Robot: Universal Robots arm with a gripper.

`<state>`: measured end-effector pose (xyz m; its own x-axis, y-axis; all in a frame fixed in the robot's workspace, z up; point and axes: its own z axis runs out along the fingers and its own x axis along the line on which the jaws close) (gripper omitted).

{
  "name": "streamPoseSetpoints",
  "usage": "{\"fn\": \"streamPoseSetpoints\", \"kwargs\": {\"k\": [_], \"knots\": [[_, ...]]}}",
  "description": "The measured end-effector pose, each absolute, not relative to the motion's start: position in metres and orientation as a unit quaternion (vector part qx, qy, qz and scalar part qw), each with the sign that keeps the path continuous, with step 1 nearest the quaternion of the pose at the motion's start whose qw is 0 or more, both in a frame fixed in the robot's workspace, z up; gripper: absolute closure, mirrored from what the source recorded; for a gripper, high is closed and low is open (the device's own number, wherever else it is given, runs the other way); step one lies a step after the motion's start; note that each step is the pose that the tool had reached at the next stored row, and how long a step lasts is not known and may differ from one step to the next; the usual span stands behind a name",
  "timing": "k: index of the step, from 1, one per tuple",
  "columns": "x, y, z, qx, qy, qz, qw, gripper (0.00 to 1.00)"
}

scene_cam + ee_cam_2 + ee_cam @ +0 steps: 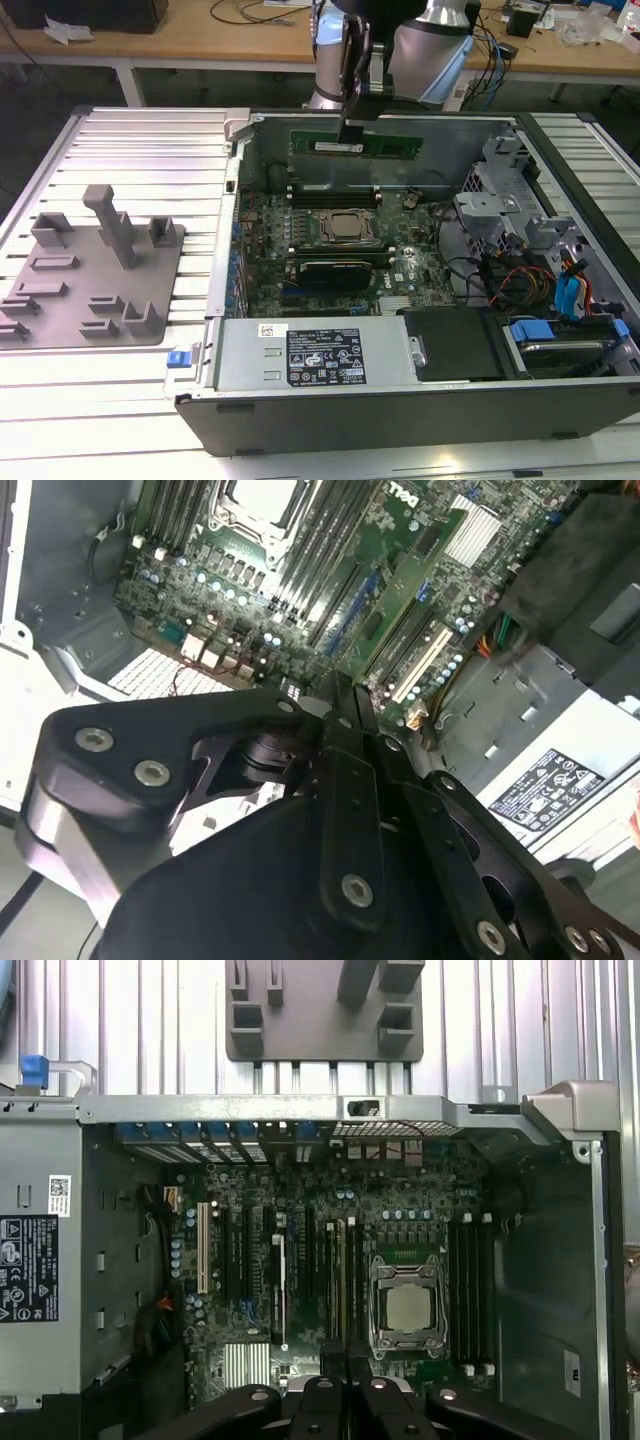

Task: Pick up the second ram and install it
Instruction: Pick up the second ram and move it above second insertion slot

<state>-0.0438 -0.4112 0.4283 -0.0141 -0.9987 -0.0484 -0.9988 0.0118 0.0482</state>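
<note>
Black and blocky, the gripper [350,130] is clamped on the second ram [385,146], pinching its upper edge near the middle of its length. The stick is slim, long and green. It is held level and on edge, with a row of dark chips and a pale label along the face that shows in the exterior view. It hangs in the air over the far side of the open computer case [225,330], just inside the case's far wall and toward the counter's far edge. Below it lies the motherboard [400,275]. A bank of dark memory slots [330,197] runs along the far side of the square, metal-framed CPU socket [345,228]. In the first wrist view the socket sits just beyond the gripper's tips, with slot banks on both of its sides. In the second wrist view the gripper's linkage narrows to a closed point above the board. A bare metal drive cage [490,210] stands near the stick's end on the exterior view's right. On its near side are red and orange cables and blue-tabbed drive carriers [565,290]. A grey power supply [320,355] with labels fills the case's near side. Well apart, toward the exterior view's left, a grey fixture plate [90,290] with raised blocks lies flat on the ribbed aluminium counter [130,140].
</note>
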Motion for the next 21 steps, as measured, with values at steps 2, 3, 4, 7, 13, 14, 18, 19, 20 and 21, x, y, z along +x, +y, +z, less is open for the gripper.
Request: {"fn": "streamPoseSetpoints", "kwargs": {"k": [2,3,4,7,13,14,18,19,20,21], "knots": [[-0.044,-0.410,0.424,-0.702,0.711,0.034,0.000,0.90],[-0.044,-0.410,0.423,-0.702,0.711,0.034,0.000,0.90],[-0.044,-0.410,0.418,-0.702,0.711,0.034,0.000,0.90],[-0.044,-0.410,0.404,-0.702,0.711,0.034,0.001,0.90],[-0.042,-0.409,0.386,-0.702,0.711,0.033,0.001,0.90],[-0.042,-0.409,0.386,-0.702,0.711,0.033,0.001,0.90],[-0.042,-0.409,0.381,-0.702,0.711,0.031,0.003,0.90],[-0.042,-0.409,0.379,-0.702,0.711,0.031,0.004,0.90],[-0.042,-0.409,0.378,-0.702,0.711,0.030,0.004,0.90],[-0.042,-0.409,0.378,-0.702,0.711,0.030,0.004,0.90]]}}
